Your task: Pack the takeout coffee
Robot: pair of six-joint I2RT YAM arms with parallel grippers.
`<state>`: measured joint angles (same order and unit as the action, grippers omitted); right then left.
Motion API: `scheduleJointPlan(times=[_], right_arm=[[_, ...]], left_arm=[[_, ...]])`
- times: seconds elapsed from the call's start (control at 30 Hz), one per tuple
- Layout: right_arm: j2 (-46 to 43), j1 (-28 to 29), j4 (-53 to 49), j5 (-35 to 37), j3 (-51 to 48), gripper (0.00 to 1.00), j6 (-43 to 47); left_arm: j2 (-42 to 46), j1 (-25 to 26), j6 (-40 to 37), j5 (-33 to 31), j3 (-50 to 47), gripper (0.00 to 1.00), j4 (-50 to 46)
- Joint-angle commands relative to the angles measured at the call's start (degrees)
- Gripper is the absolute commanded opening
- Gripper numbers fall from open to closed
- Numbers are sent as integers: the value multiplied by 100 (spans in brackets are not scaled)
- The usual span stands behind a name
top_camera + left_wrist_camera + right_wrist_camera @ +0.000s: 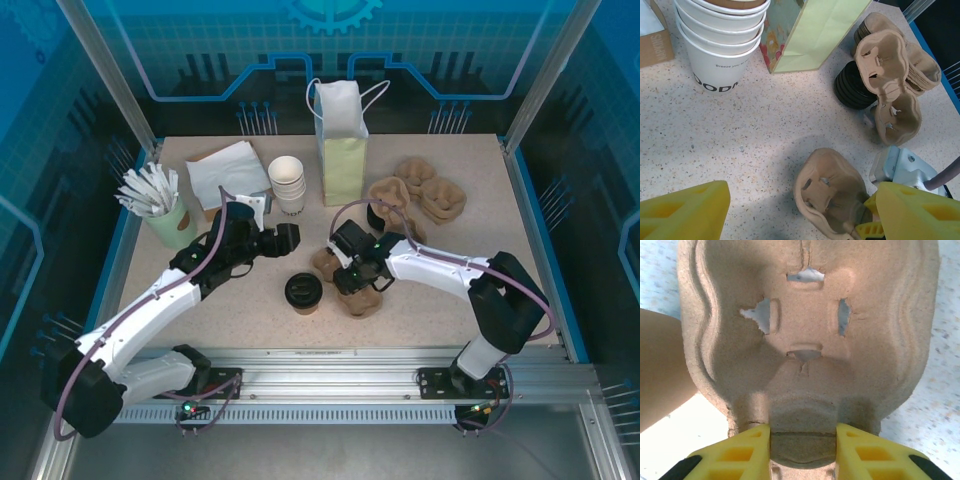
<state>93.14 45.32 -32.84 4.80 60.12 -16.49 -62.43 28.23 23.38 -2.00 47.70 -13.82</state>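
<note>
Toward six o'clock on the table (450,305) stood the coffee (303,292), upright with its lid on. An empty pulp carrier (805,330) lay just beside it at its three o'clock, the right gripper (802,435) clenched on a ridge of that carrier, and the left gripper (283,240) hung spread and holding nothing at the cup's eleven o'clock. Shifting the carrier could, I judged, tip the coffee, the pinch being shallow and the cup so close. Farther back at twelve o'clock a paper bag (342,150) stood open, contents hidden, and at ten o'clock a green cup (178,226) held white sticks (150,190).
</note>
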Motion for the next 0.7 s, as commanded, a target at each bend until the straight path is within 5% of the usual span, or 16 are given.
scheduleJointPlan(times=[0.0,0.3,0.43,0.67], right_arm=[[-21,-98,-258,417,-14,33,111],[-494,-257,-543,375,110,62,266],[-867,-574,-792,606,280,64,444],[-1085,-1956,-631,1227,416,64,950]], left_arm=[[110,-56,-114,-60,-90,78,106],[-56,-54,-71,82,8,78,176],[-102,-59,-34,155,84,78,230],[-240,-61,9,394,158,78,368]])
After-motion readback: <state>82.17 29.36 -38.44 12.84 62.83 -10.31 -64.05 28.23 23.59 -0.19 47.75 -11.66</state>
